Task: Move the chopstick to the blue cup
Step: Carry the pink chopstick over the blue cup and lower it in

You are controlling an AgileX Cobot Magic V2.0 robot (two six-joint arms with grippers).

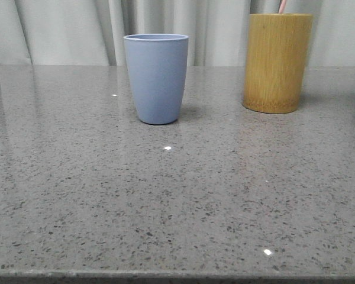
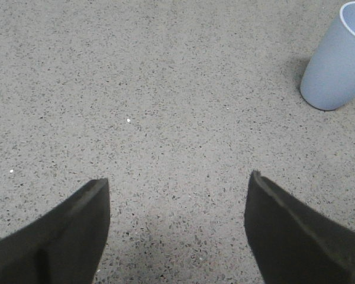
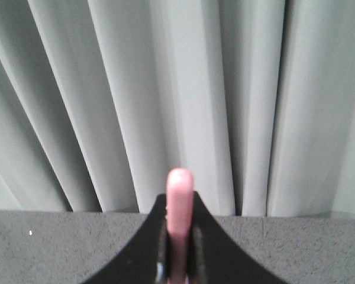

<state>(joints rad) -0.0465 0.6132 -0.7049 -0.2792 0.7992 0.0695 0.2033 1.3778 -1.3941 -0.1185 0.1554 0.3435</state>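
Note:
The blue cup (image 1: 156, 78) stands upright on the grey speckled table, left of centre at the back; it also shows in the left wrist view (image 2: 338, 62). A pale pink chopstick (image 1: 282, 6) pokes out of the yellow-brown bamboo holder (image 1: 276, 62) at the top edge of the front view. In the right wrist view my right gripper (image 3: 179, 204) is shut on the pink chopstick (image 3: 180, 195), whose rounded end sticks out past the fingertips. My left gripper (image 2: 178, 184) is open and empty above bare table, the cup off to one side. Neither gripper shows in the front view.
The table (image 1: 177, 201) is grey speckled stone; its front edge runs along the bottom of the front view. Pale pleated curtains (image 1: 65, 29) hang behind the table.

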